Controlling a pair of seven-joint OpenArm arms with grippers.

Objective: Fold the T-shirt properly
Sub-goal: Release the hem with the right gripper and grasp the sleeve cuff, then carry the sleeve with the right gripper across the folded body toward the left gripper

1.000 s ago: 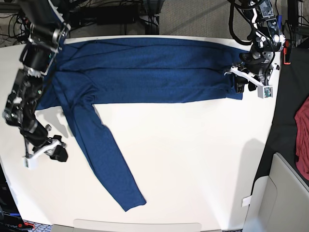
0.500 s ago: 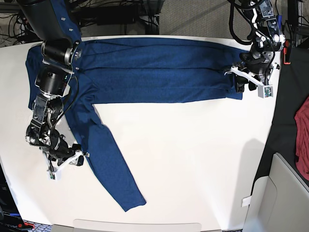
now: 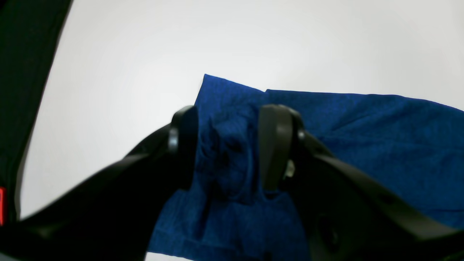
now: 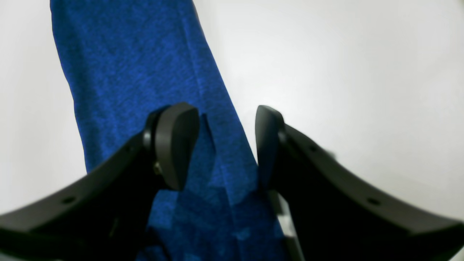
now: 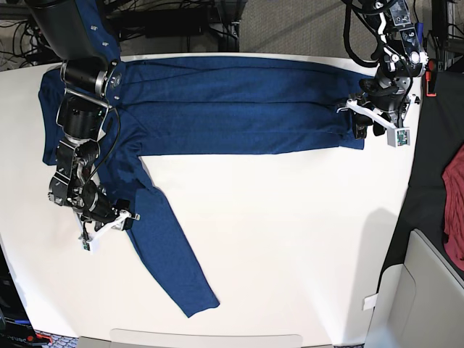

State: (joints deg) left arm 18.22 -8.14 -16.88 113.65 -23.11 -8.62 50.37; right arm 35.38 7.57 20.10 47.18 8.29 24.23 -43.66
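Observation:
The blue T-shirt (image 5: 232,109) lies folded into a long band across the far side of the white table (image 5: 290,232). One long sleeve (image 5: 163,246) runs diagonally toward the front edge. My left gripper (image 5: 377,129) is at the band's right end. In the left wrist view it (image 3: 228,145) is part open above the T-shirt (image 3: 362,137), holding nothing. My right gripper (image 5: 109,223) sits low at the sleeve's left edge. In the right wrist view it (image 4: 224,145) stands open, its fingers (image 4: 177,145) straddling the sleeve (image 4: 145,72), which lies flat on the table.
A red cloth (image 5: 455,203) hangs off the table's right side over a dark gap. A grey bin (image 5: 428,290) stands at the front right. Cables and dark equipment (image 5: 181,22) crowd the area behind the table's far edge.
My right arm has swung in from the table's left edge to the sleeve, and its jaws have opened wider. The left arm and the shirt's body have not moved.

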